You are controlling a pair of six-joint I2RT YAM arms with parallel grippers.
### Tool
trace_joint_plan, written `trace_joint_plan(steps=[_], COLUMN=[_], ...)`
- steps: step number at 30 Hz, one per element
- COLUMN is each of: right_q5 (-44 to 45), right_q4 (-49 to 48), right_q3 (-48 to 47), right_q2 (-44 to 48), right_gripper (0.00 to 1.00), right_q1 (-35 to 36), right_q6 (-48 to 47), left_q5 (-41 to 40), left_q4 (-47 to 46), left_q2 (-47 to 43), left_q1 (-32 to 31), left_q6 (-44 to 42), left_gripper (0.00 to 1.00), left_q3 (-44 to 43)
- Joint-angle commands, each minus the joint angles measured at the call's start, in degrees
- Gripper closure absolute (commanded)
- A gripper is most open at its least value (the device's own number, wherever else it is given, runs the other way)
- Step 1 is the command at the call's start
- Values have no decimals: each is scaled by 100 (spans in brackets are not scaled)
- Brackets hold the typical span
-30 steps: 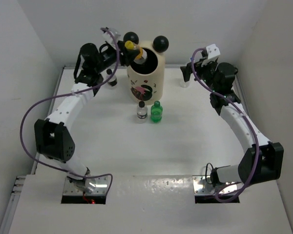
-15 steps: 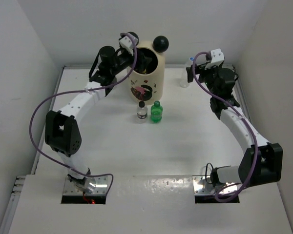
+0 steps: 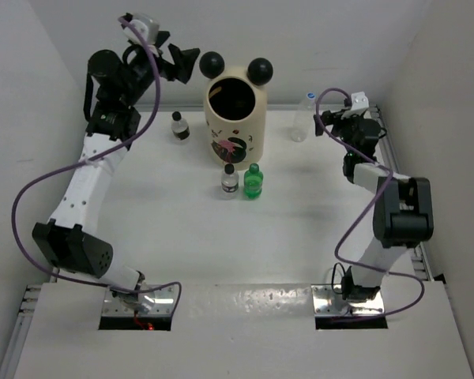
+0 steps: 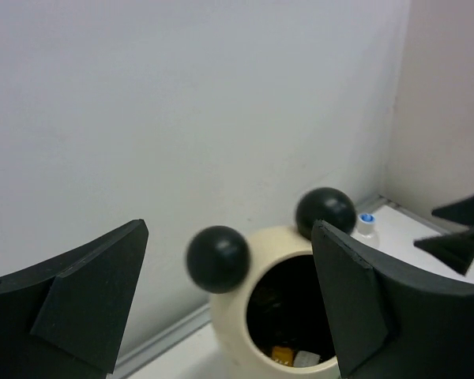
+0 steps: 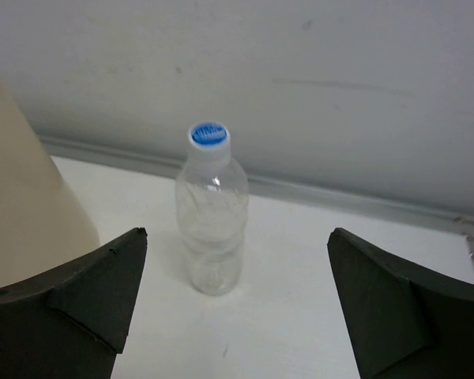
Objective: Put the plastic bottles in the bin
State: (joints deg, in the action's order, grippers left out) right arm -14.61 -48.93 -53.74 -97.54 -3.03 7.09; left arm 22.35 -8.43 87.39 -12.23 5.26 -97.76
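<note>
The cream bin with two black ball ears stands at the back middle. Inside the bin lies a yellow-orange capped bottle. My left gripper hangs open and empty, up and left of the rim; in its wrist view the left gripper frames the bin's mouth. A clear black-capped bottle stands left of the bin. Another black-capped bottle and a green bottle stand in front of it. The taller clear blue-capped bottle stands upright just ahead of my open right gripper, untouched.
White walls close in the table at the back and both sides, with a metal rail along the back edge. The bin's cream side fills the left of the right wrist view. Purple cables loop from both arms.
My left gripper opened over the bin, dropped the yellow-orange capped bottle inside, and drew back up and left. My right arm folded back to the right, still facing the blue-capped bottle.
</note>
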Motion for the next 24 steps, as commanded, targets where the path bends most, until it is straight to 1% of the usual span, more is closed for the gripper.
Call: trace_joint_plan(steps=[1, 2, 3, 4, 7, 12, 17, 21, 24], right_q5=[-665, -666, -735, -832, -999, -1167, -1053, -816, -815], right_q4=[-1189, -1215, -1242, -1259, -1295, -1225, -1084, -944, -873], right_q3=[-470, -567, -646, -925, -1270, -1648, -2035, -2404, -2676], right_q2=[-791, -793, -1098, -1197, -1557, -1979, -2375, -2769, -2964], right_gripper=[5, 5, 5, 5, 5, 5, 5, 4, 4], right_q1=[-119, -128, -119, -128, -67, 48, 109, 136, 136], right_q6=[345, 459, 477, 521, 574, 565, 355, 275, 258], left_q5=[-160, -161, -248, -336, -336, -336, -276, -222, -222], left_q4=[254, 254, 323, 376, 377, 377, 377, 324, 324], left_q2=[-293, -354, -355, -355, -355, -83, 146, 199, 260], left_q1=[220, 221, 299, 370, 441, 546, 652, 599, 599], left_q6=[54, 54, 54, 54, 134, 317, 537, 424, 424], left_gripper=[8, 8, 8, 8, 8, 8, 8, 8, 8], left_q3=[142, 195, 195, 256, 318, 318, 195, 195, 143])
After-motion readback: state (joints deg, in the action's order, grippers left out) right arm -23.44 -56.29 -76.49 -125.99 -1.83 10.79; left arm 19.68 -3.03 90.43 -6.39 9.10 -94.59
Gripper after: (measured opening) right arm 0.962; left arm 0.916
